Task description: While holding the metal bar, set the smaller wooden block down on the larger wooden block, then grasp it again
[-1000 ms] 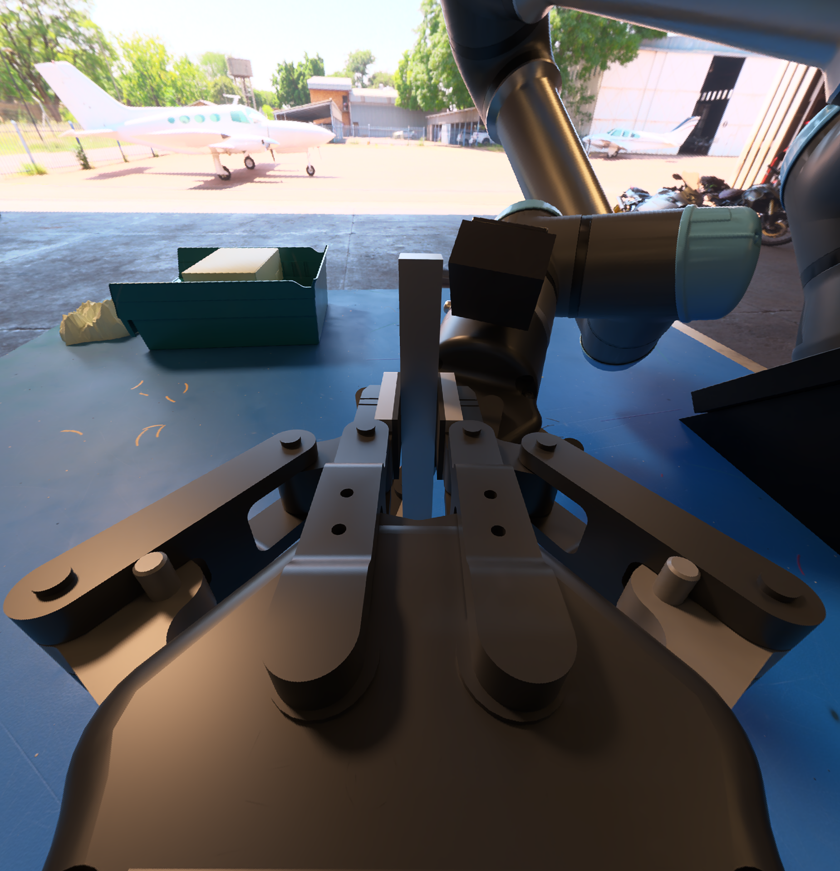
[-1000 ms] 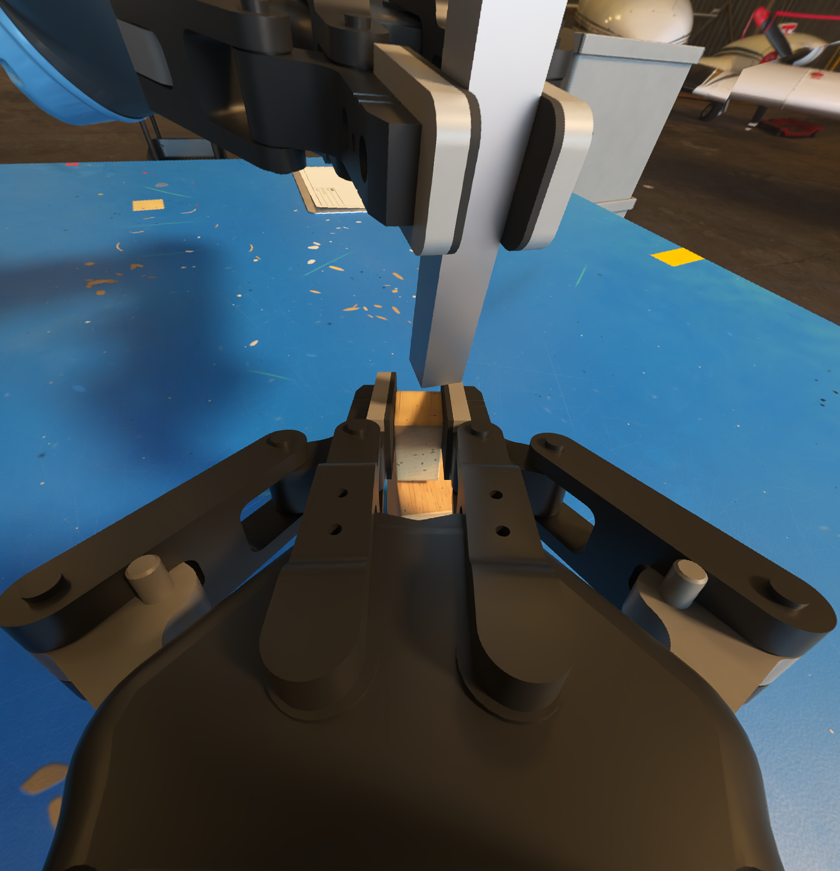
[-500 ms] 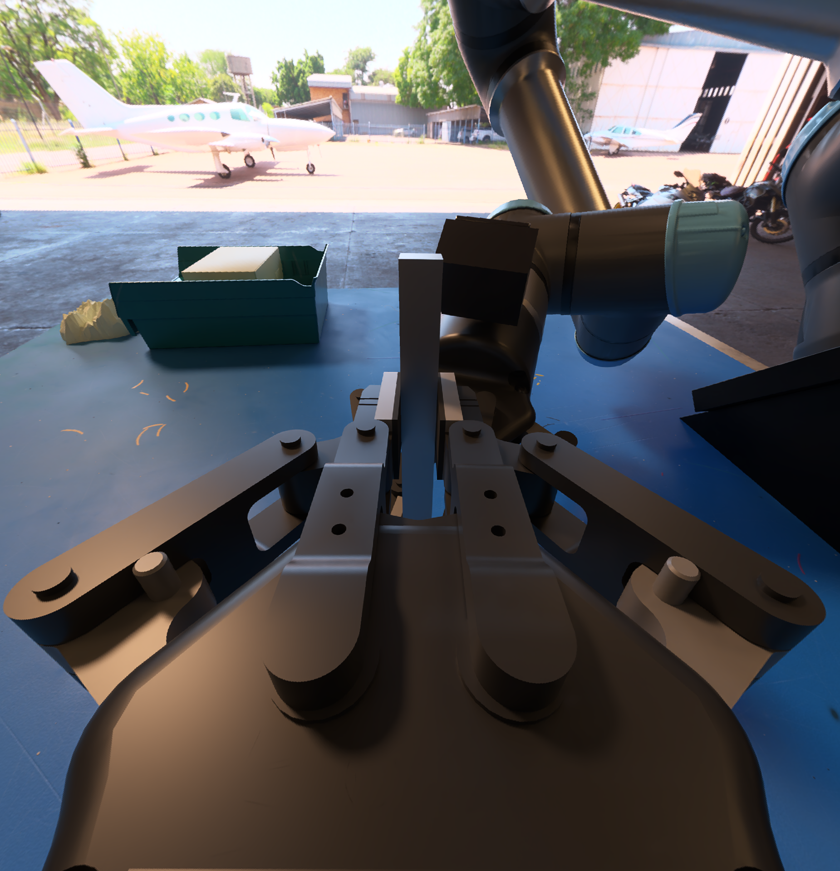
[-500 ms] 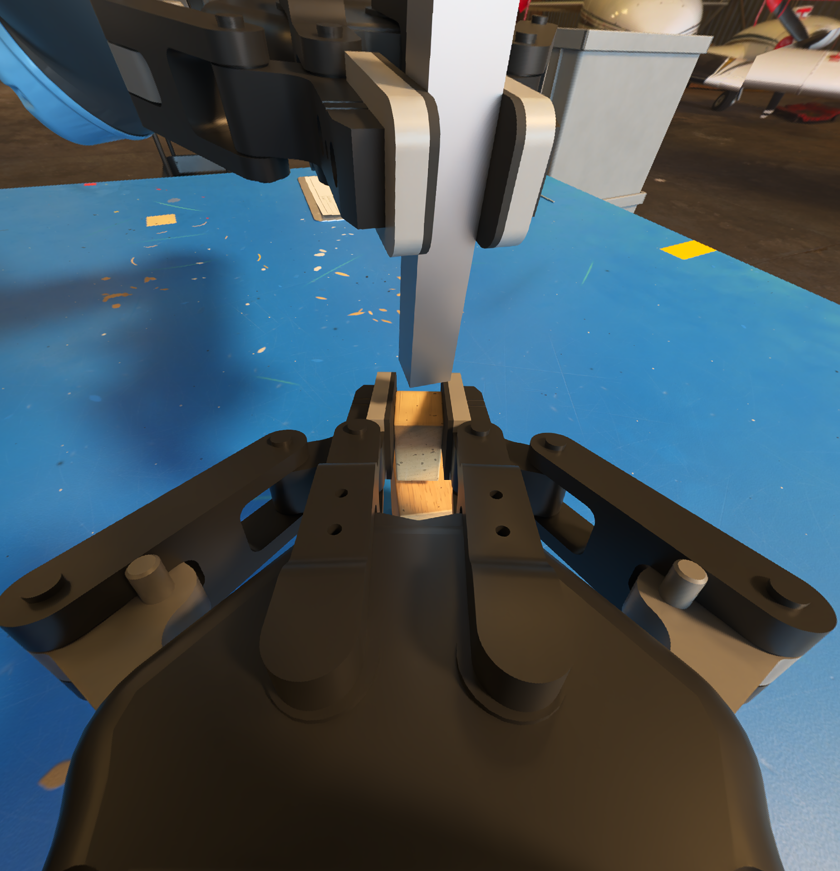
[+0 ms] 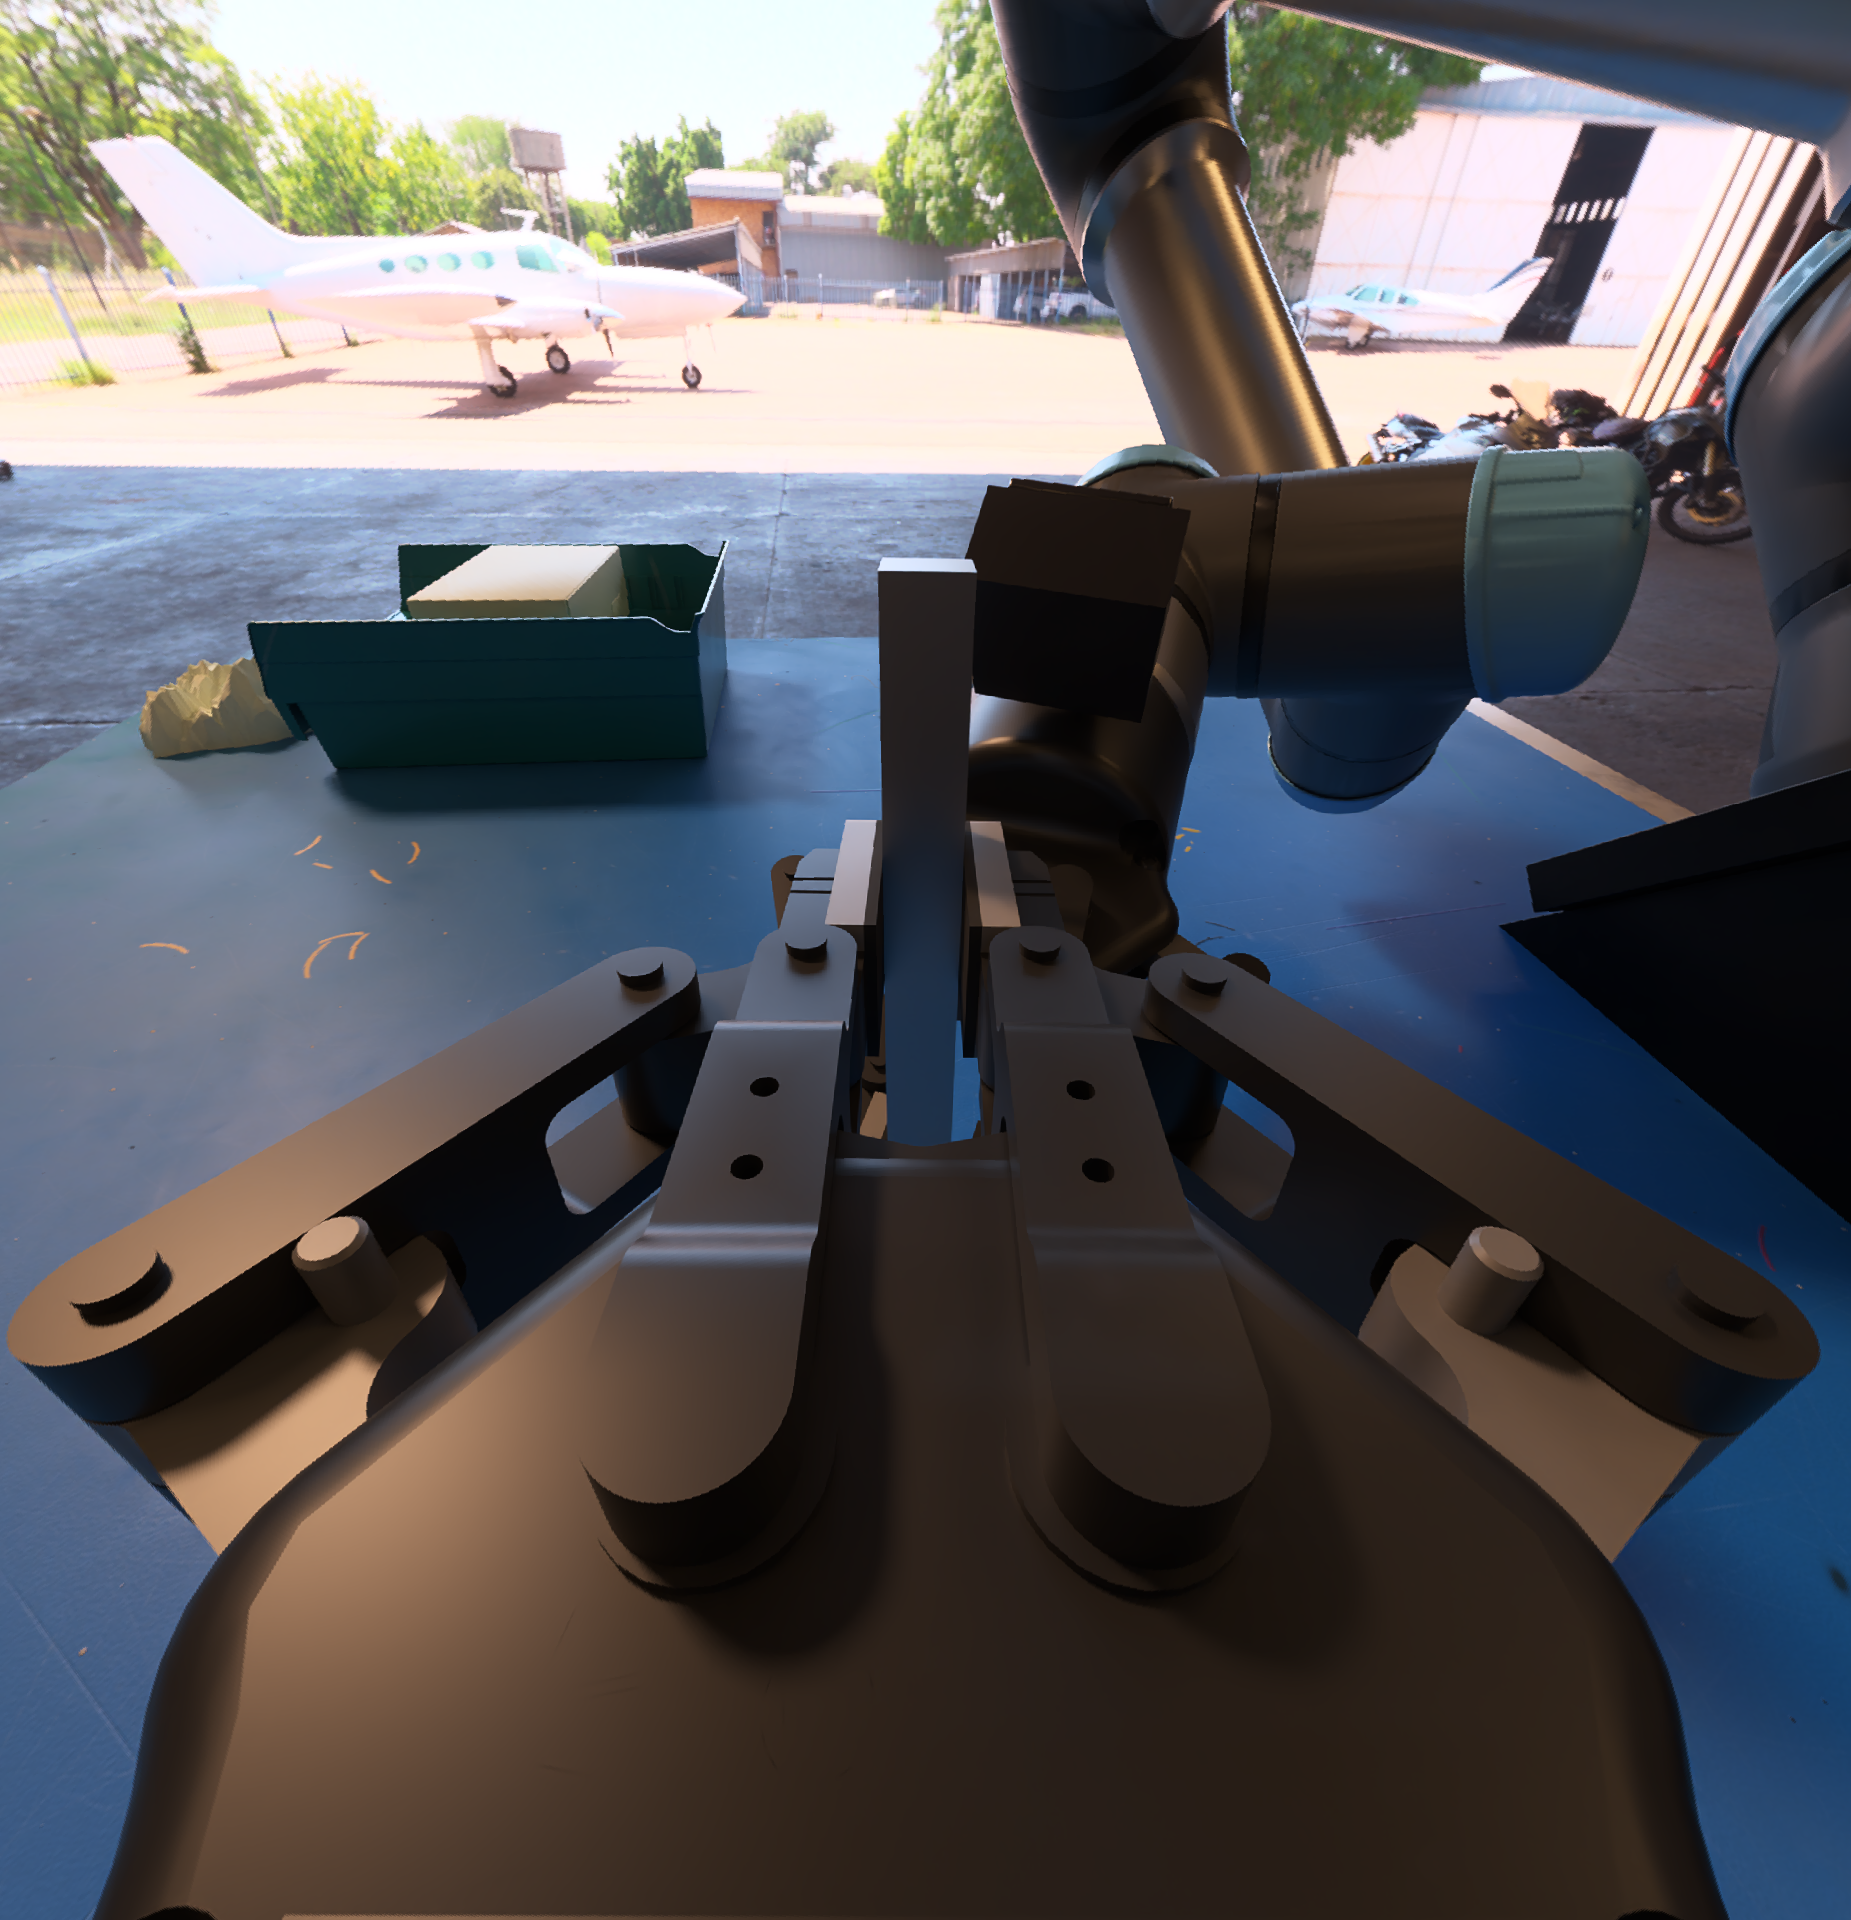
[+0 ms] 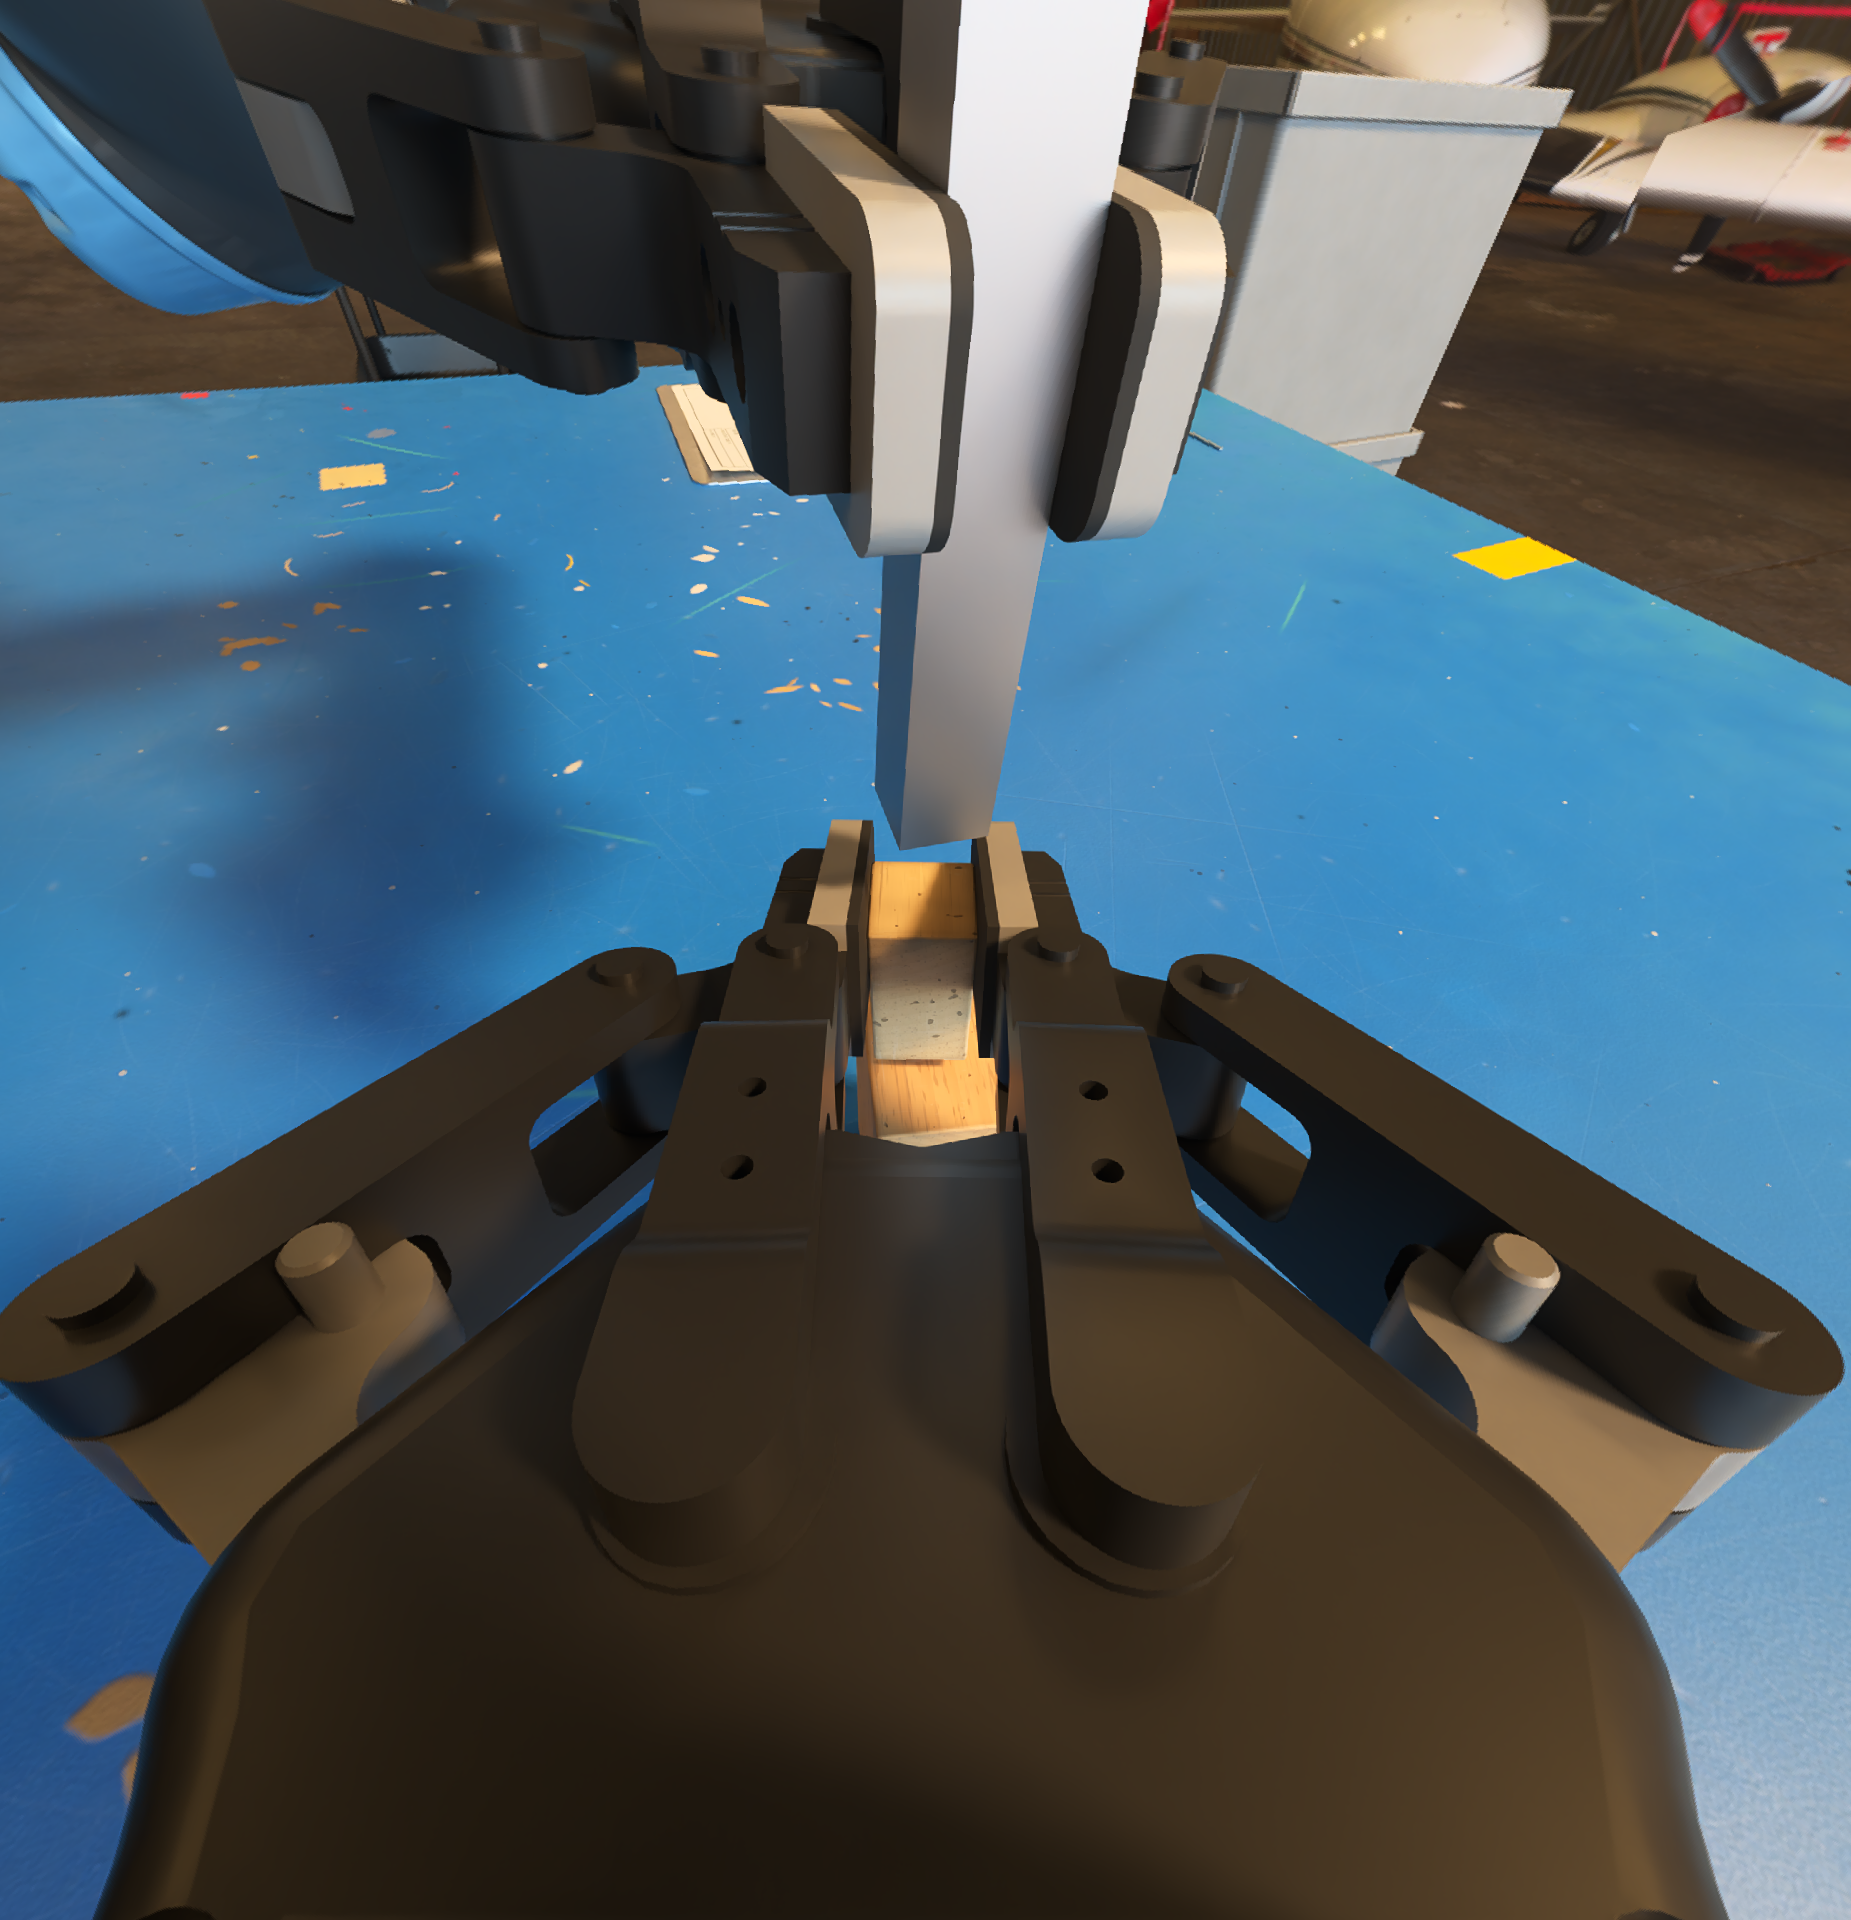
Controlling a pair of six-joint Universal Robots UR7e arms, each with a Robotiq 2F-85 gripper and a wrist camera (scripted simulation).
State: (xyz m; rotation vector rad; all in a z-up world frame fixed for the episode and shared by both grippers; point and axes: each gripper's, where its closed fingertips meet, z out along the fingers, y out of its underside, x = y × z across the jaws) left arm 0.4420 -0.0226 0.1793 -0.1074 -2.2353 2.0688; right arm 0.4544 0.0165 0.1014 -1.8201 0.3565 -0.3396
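My left gripper is shut on an upright grey metal bar. In the right wrist view the same gripper hangs overhead, and the bar ends just above my right fingertips. My right gripper is shut on the smaller block, pale and speckled, with the pads against both its sides. The larger wooden block, orange-grained, shows directly beneath it. I cannot tell whether the two blocks touch. The right arm stands just behind the bar in the left wrist view.
A green bin holding a pale block stands at the back left of the blue table, with a crumpled yellow lump beside it. A black object is at the right. A grey cabinet stands beyond the table.
The right arm shifted slightly left relative to the bar, then held still. Both grips are unchanged.
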